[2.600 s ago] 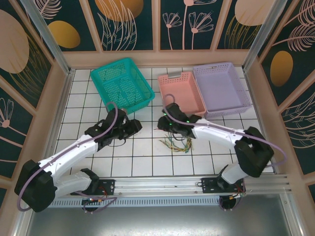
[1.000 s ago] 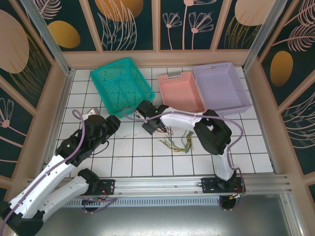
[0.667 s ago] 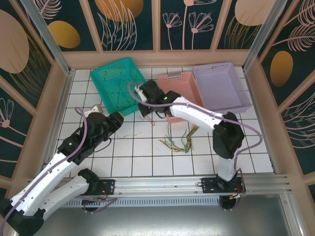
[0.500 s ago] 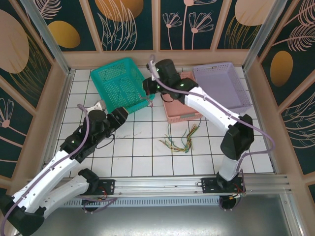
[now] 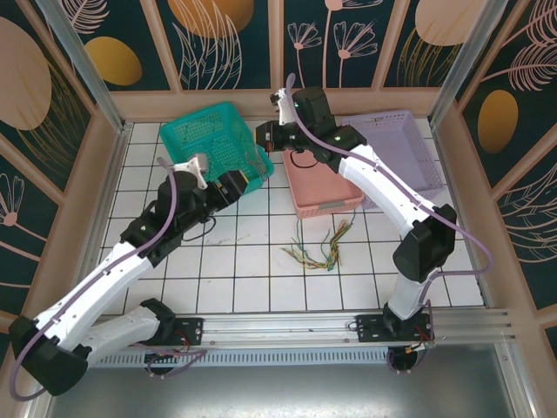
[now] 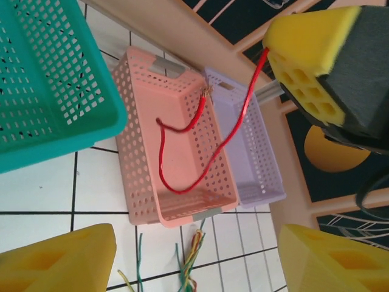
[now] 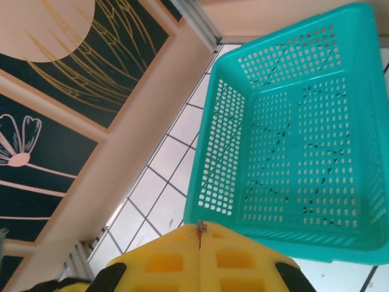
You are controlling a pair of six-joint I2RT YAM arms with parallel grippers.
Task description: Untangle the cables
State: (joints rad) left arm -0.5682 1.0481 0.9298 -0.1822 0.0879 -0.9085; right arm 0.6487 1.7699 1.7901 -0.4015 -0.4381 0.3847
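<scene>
Dangling red cable (image 6: pixel 234 130) (right jaws pinching)

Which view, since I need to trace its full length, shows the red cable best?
Left wrist: the whole red cable hangs from the right gripper, looped against the pink basket. The right wrist view catches its tip pinched between the fingers; from the top it shows only faintly.

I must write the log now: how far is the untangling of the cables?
Done: one red cable is free of the bundle. In hand: the right tool is shut on its end, and it hangs over the teal basket's right edge; the left tool is open, holding nothing. Left: that bundle lies tangled on the table.
</scene>
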